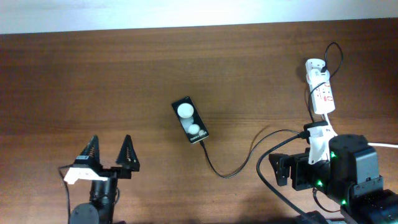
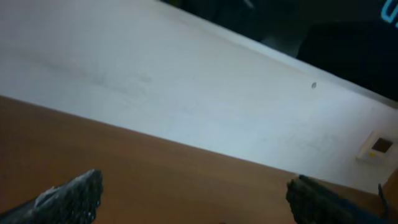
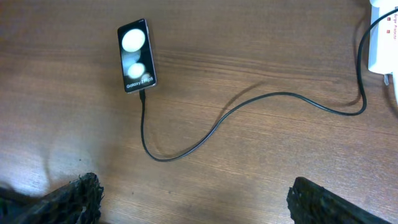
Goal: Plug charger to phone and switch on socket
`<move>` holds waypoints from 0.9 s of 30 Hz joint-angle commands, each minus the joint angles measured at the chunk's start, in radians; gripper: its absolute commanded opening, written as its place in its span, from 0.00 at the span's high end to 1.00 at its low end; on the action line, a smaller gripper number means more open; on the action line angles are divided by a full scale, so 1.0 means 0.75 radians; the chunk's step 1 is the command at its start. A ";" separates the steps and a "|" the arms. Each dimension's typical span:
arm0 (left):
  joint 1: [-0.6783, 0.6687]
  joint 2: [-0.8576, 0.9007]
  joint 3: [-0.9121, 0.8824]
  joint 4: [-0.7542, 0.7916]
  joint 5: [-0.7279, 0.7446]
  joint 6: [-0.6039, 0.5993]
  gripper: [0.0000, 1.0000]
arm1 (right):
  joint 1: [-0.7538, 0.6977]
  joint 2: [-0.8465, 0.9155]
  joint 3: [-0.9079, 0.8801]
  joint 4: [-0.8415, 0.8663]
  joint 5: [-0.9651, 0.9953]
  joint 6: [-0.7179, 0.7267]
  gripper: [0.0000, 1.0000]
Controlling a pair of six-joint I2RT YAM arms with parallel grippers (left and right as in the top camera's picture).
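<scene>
Both jaws open, brown wood table (image 1: 112, 74), white wall (image 2: 186, 81) behind, charger (image 3: 273, 93) in phone (image 1: 190, 119), socket (image 1: 321, 90) far R

Phone (image 1: 190, 120) flat on table (image 1: 93, 74), near centre, lying askew. Charger (image 3: 273, 94) meets phone's near end, dips toward front edge, then runs right to socket (image 1: 321, 93). Socket at table's right side, lengthwise front to back. Left gripper (image 1: 110, 139) front-left, right gripper (image 3: 196, 190) front-right, both well apart from phone.

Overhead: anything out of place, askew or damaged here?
Nothing much. The phone lies at a slant, with the cable meeting its lower end and looping slack toward the strip. No spill or damage shows.
</scene>
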 commanded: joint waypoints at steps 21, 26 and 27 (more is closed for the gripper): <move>-0.089 -0.010 -0.109 -0.190 -0.193 -0.117 0.01 | 0.008 -0.002 -0.004 0.004 0.008 0.004 0.01; -0.089 -0.010 -0.109 -0.190 -0.193 -0.117 0.01 | 0.008 -0.002 -0.004 0.004 0.008 0.004 0.02; -0.089 -0.010 -0.109 -0.190 -0.193 -0.117 0.01 | 0.008 -0.002 -0.004 0.004 0.008 0.004 0.01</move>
